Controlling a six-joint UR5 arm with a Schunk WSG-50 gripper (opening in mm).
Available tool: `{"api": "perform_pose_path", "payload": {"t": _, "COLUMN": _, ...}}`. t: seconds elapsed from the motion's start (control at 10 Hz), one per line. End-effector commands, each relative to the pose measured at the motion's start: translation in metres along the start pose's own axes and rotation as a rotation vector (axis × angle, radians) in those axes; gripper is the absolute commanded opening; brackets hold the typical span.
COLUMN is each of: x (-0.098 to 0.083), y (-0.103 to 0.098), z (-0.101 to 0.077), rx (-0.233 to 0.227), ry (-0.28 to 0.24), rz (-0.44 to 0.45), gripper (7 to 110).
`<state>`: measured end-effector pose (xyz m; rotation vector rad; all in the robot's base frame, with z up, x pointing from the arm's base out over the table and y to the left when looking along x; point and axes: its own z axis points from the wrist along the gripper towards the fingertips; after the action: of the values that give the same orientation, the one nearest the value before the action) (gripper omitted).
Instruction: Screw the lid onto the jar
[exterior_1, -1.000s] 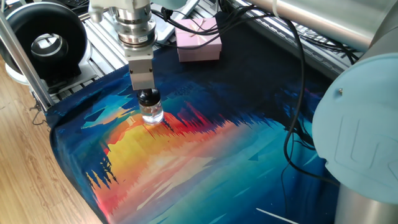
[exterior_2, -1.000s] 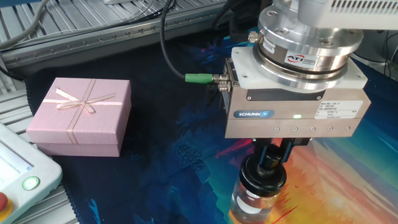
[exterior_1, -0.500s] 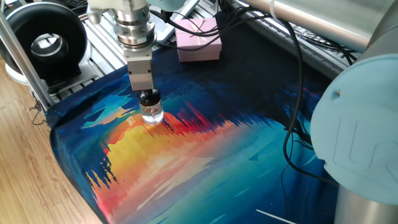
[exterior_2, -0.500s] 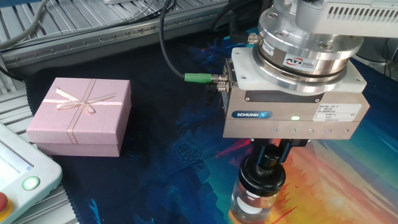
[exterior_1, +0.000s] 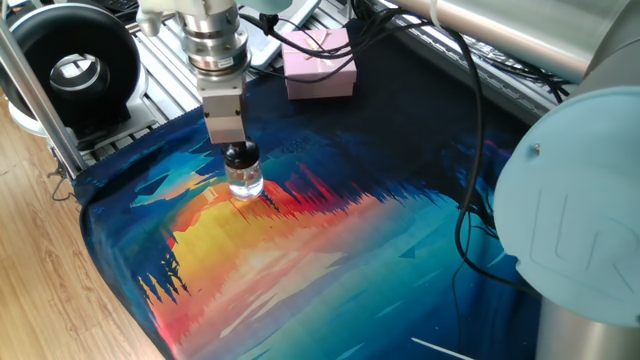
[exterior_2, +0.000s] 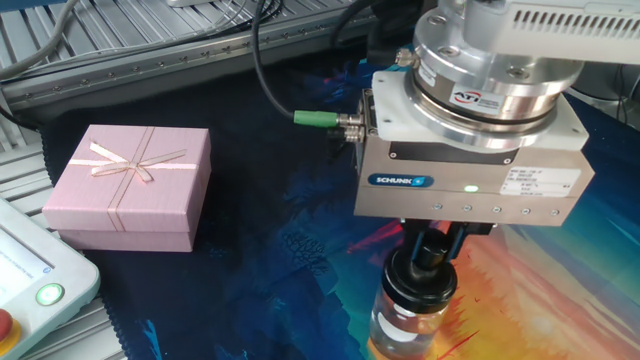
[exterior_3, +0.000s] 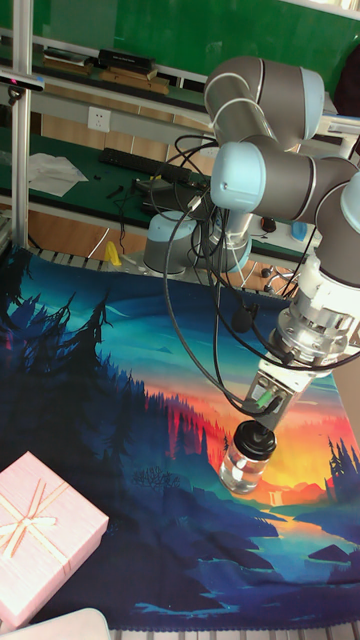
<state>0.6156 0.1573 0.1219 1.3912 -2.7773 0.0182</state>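
Note:
The jar (exterior_1: 246, 184), small and of clear glass, stands upright on the colourful mat (exterior_1: 330, 250). The black lid (exterior_1: 240, 157) sits on its neck. My gripper (exterior_1: 232, 146) points straight down over it, fingers shut on the lid's knob. From the other side, the lid (exterior_2: 420, 288) caps the jar (exterior_2: 408, 328), and the dark fingers (exterior_2: 447, 244) under the grey gripper (exterior_2: 432, 252) body clamp the knob. In the tall view the gripper (exterior_3: 262, 420) meets the lid (exterior_3: 253, 439) on the jar (exterior_3: 241, 469).
A pink gift box (exterior_1: 319, 66) with a ribbon lies behind the jar on the dark part of the mat, also seen as the pink box (exterior_2: 131, 187) (exterior_3: 44, 537). A black round device (exterior_1: 70, 64) stands at the back left. A control panel (exterior_2: 38, 285) sits by the mat's corner.
The gripper body has turned a little about its vertical axis, its green cable plug shifting slightly. The jar and lid stay in place.

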Motion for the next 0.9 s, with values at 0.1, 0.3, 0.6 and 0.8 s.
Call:
{"api": "perform_pose_path", "payload": {"t": 0.1, "x": 0.0014, "y": -0.0008, "z": 0.0007, "rx": -0.011, "ry": 0.012, "rz": 0.065, "gripper": 7}}
{"api": "perform_pose_path", "payload": {"t": 0.3, "x": 0.0025, "y": -0.0012, "z": 0.0002, "rx": -0.009, "ry": 0.022, "rz": 0.088, "gripper": 7}}
{"api": "perform_pose_path", "payload": {"t": 0.6, "x": -0.0023, "y": 0.0011, "z": -0.0021, "rx": -0.014, "ry": 0.017, "rz": 0.114, "gripper": 7}}
{"api": "perform_pose_path", "payload": {"t": 0.8, "x": -0.0029, "y": 0.0, "z": -0.0007, "rx": -0.013, "ry": 0.016, "rz": 0.129, "gripper": 7}}
